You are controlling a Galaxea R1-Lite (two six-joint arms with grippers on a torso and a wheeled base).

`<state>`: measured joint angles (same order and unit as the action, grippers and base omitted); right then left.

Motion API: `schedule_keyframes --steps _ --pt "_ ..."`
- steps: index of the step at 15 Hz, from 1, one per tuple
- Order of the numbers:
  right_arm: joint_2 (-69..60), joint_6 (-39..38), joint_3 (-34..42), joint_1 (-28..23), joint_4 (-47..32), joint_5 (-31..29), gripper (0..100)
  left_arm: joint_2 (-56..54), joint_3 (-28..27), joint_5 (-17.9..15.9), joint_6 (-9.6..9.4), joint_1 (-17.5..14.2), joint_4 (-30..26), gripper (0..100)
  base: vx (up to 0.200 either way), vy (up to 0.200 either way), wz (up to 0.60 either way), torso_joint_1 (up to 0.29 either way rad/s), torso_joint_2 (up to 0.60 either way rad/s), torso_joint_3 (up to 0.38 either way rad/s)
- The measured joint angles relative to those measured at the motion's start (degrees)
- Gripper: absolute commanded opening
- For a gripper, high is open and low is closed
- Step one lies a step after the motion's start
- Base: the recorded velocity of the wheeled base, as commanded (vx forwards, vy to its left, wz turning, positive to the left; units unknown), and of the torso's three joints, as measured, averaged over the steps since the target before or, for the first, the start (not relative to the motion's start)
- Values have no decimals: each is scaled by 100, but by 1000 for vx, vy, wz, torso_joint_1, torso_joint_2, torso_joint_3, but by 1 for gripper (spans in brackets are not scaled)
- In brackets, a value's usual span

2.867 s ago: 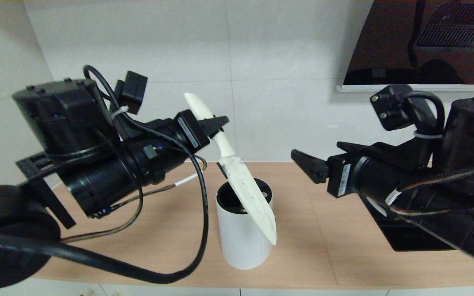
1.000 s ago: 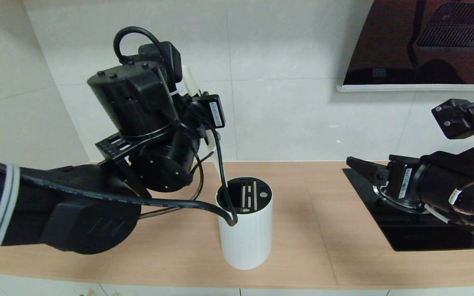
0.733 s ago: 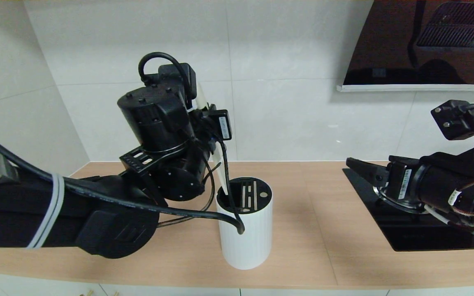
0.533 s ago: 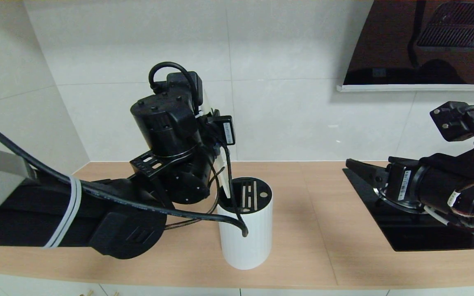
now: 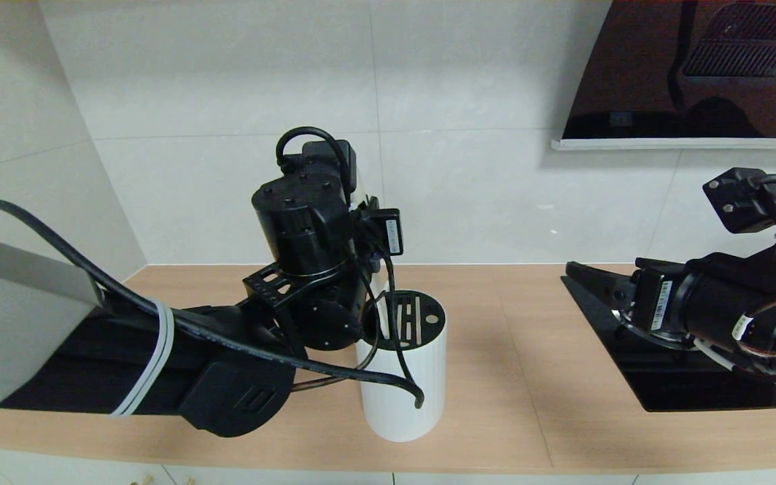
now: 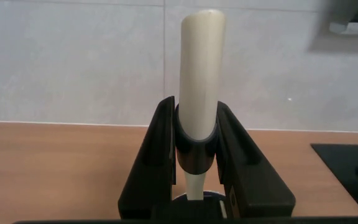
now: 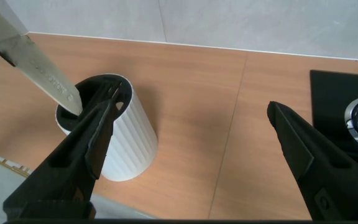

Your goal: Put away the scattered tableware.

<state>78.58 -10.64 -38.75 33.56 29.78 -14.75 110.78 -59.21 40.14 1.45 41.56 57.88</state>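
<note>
A cream-handled knife [image 6: 201, 68] stands upright in my left gripper [image 6: 196, 134], which is shut on its handle. In the right wrist view the blade [image 7: 39, 62] slants down with its tip inside the black slotted top of the white ribbed knife holder [image 7: 129, 152]. From the head view my left gripper [image 5: 371, 229] hangs just above the holder [image 5: 405, 384] and hides most of the knife. My right gripper [image 7: 197, 155] is open with nothing between its fingers. It hovers over the counter to the right of the holder [image 5: 593, 277].
The holder stands near the front edge of a wooden counter [image 5: 496, 377]. A black cooktop [image 5: 664, 387] with a burner lies at the right. A dark range hood [image 5: 698, 67] hangs above it, and a tiled wall backs the counter.
My left arm has swung right and down, turning the knife upright and lowering its blade into the holder. My right arm drew back to the right earlier and has since kept still.
</note>
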Motion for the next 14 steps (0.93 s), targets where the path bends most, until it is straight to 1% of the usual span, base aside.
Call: schedule_keyframes --steps 5,10,14 --pt "0 0 0 0 0 -2 100 50 222 -13 -6 227 -10 0 0 0 0 0 0 0" --pt "16 2 4 0 0 -2 100 210 325 -16 -1 265 -22 0 0 0 0 0 0 0" --pt "61 0 9 0 0 -2 100 322 474 -18 68 267 -13 0 0 0 0 0 0 0"
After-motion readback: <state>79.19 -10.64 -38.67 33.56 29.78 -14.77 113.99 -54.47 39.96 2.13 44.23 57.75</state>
